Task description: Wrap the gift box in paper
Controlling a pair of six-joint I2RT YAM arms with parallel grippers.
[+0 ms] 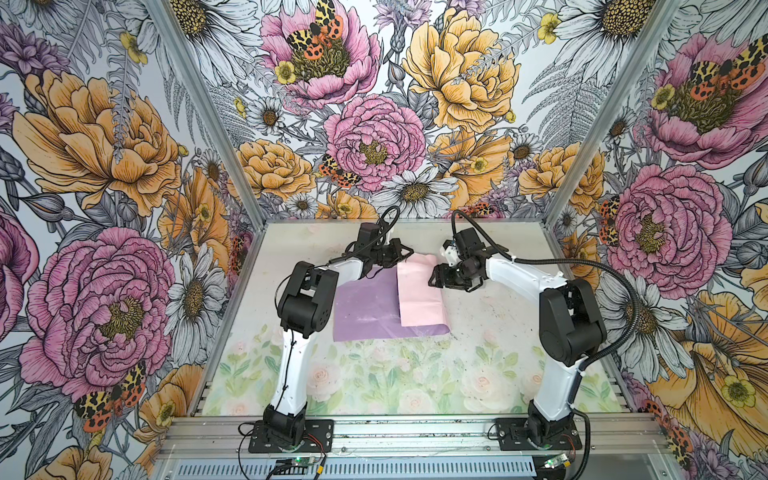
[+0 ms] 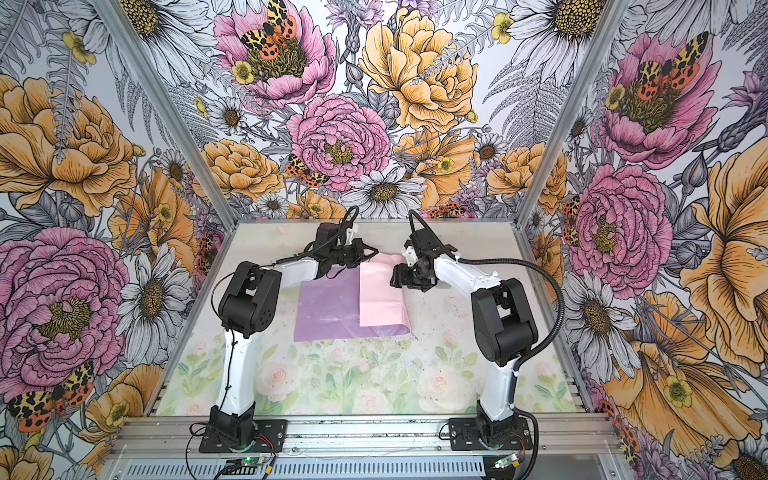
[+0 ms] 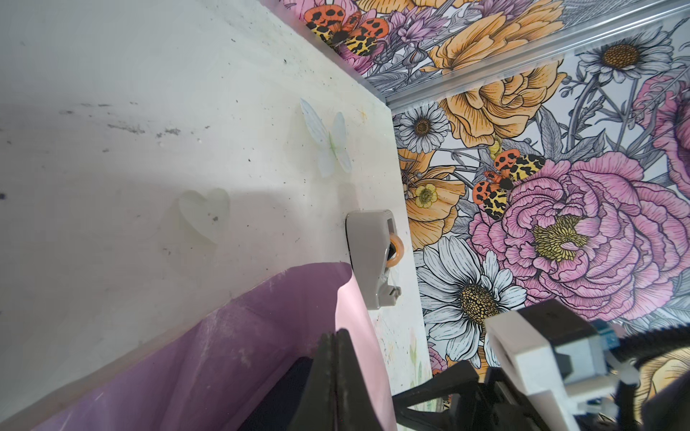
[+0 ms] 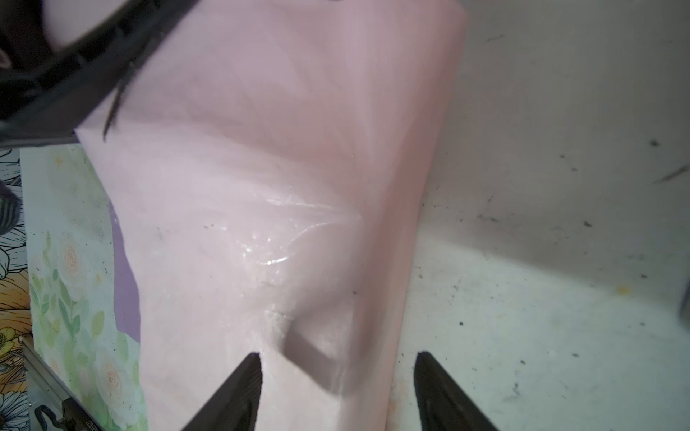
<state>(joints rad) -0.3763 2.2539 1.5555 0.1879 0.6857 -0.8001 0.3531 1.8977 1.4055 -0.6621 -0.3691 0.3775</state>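
Found the left gripper [image 1: 409, 253] reaching in from the left to the far edge of the paper [image 1: 365, 307], near the middle of the table [image 1: 498, 299]. Confirmed in the left wrist view: fingers [image 3: 328, 380] pressed together, pinching the paper's far edge at the turn from lilac to pink. Logged a small grey tape dispenser [image 3: 367, 257] on the table just beyond that edge, close to the far wall.

Recorded the paper lying across the table centre in both top views. Lilac face up on the left; pale pink flap [image 1: 417, 291] folded over from the right and covering the right part. Noted a rounded fold along the right side and a raised shape under the flap. Noted a glossy, crinkled clear patch [image 4: 283, 239] on the pink face in the right wrist view.

Located the gift box [image 3: 283, 403] only as a dark navy sliver under the lifted paper, just beside the left fingers. Otherwise hidden beneath the sheet at the table centre.

Found the right gripper [image 1: 433, 279] reaching in from the right to the right side of the pink flap. Jaws spread wide and gripping nothing: one fingertip [image 4: 242, 388] over the pink paper, its partner over bare table just right of the fold. Could not tell whether either touches the paper.
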